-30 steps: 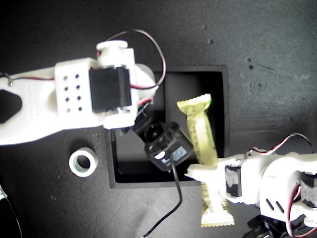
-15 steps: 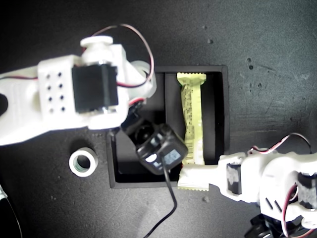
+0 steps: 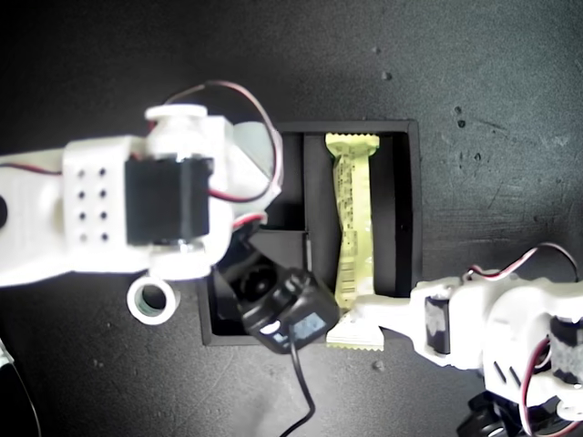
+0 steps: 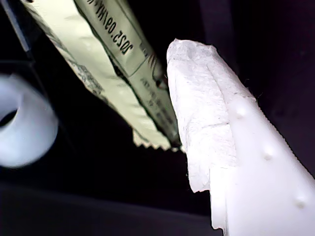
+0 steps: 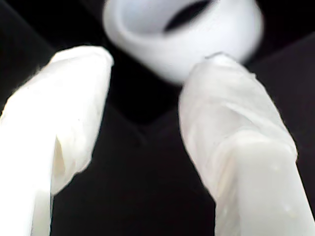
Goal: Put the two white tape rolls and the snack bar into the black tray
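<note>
Fingers (image 5: 74,108) of the second gripper (image 5: 152,64) stand wide apart w/ nothing between them. The plain white tape roll (image 5: 182,29) sits just past their tips, apparently free.

In the exterior view this arm reaches over the small-compartment side of the black tray (image 3: 414,182). That roll is hidden under it, seemingly inside a small compartment. The jaws are probably spread because that roll is already delivered (it is hidden by the arm, so its seating is uncertain).

The first gripper (image 3: 360,319) is at the tray's wall, by the crimped end of the snack bar (image 3: 353,209). Only one finger (image 4: 202,113) shows in its wrist view, just beside the wrapper (image 4: 123,54); whether the jaws grip or are parted can't be told. The bar lies lengthwise in the tray's long compartment, its end by the gripper resting on or over the wall, so it likely needs a nudge to drop flat.

The green-core tape roll (image 3: 152,299) is outside the tray, just beside its wall on the small-compartment side, not yet picked up.
</note>
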Tool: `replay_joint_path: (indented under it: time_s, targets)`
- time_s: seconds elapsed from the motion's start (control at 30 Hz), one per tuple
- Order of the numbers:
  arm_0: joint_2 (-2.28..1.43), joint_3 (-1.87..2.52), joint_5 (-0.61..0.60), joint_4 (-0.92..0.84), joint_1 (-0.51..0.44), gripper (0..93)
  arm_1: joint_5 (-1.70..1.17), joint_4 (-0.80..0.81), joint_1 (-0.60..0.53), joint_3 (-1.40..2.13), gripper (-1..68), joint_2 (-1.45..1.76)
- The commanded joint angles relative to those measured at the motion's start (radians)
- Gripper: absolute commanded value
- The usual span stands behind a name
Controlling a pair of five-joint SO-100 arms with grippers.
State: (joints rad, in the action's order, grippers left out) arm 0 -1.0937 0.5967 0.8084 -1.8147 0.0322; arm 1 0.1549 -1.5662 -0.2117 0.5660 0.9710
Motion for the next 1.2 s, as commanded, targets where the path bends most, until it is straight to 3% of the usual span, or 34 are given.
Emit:
replay_joint_path:
  time_s: [0.0, 0.23, 0.37, 0.47, 0.53, 0.83, 1.07, 1.17]
  targets:
    - [-0.16, 0.018, 0.017, -0.017, -0.021, 10.6, 0.012, -0.032, 0.018, -0.075, 24.7, 0.012]
    - [-0.394, 0.216, 0.084, -0.017, -0.057, 9.8, 0.043, -0.173, 0.044, -0.233, 22.1, 0.012]
    - [-0.518, 0.374, 0.195, -0.017, -0.132, 9.6, 0.247, -0.236, 0.184, -0.201, 15.0, 0.1]
    - [-0.606, 0.517, 0.31, -0.012, -0.218, 9.6, 0.394, -0.236, 0.282, -0.132, 4.3, 0.172]
    - [-0.678, 0.638, 0.393, 0.02, -0.282, 9.6, 0.442, -0.236, 0.314, -0.1, 0.7, 0.219]
    - [-1.078, 1.378, 0.614, 0.545, -0.48, 9.6, 0.591, -0.235, 0.383, 0.153, 0.0, 0.583]
    - [-1.037, 1.525, 0.647, 0.753, -0.528, 9.8, 0.723, -0.224, 0.38, 0.54, -0.1, 0.91]
    - [-0.991, 1.534, 0.626, 0.81, -0.525, 10.5, 0.773, -0.144, 0.354, 0.758, -0.2, 1.069]
